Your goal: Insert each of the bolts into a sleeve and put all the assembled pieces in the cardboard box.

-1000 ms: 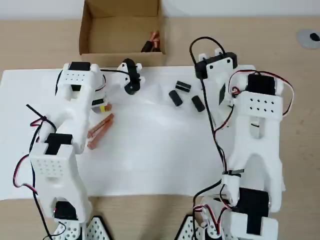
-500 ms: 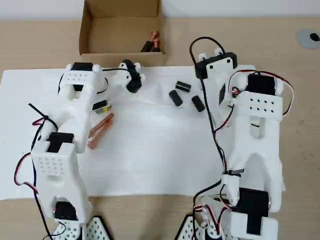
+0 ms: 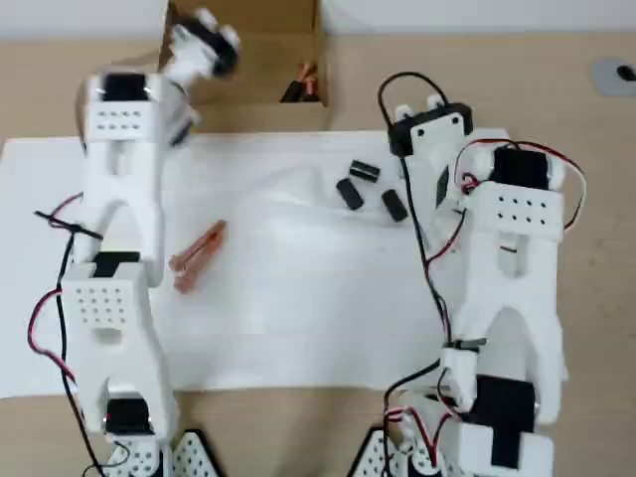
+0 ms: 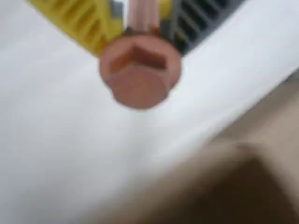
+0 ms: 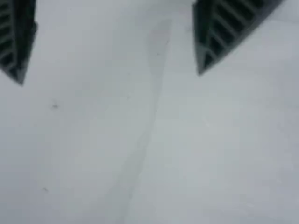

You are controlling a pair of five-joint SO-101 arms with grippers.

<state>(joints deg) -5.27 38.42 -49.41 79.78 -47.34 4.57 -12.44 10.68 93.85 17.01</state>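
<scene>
I see a copper-brown bolt (image 4: 140, 74) at my left gripper (image 4: 144, 32), whose ribbed fingers differ: one yellow (image 4: 79, 18), one dark grey (image 4: 205, 18). My right gripper (image 5: 111, 74) has dark grey ribbed fingers (image 5: 224, 28) against the plain white sheet (image 3: 298, 308). The loose bolts (image 3: 197, 256) are copper too, the sleeves (image 3: 348, 194) black, the cardboard box (image 3: 268, 117) brown, the table (image 3: 596, 219) pale tan. The left arm (image 3: 124, 199) and right arm (image 3: 512, 288) are white, with black motors and red and black wires.
</scene>
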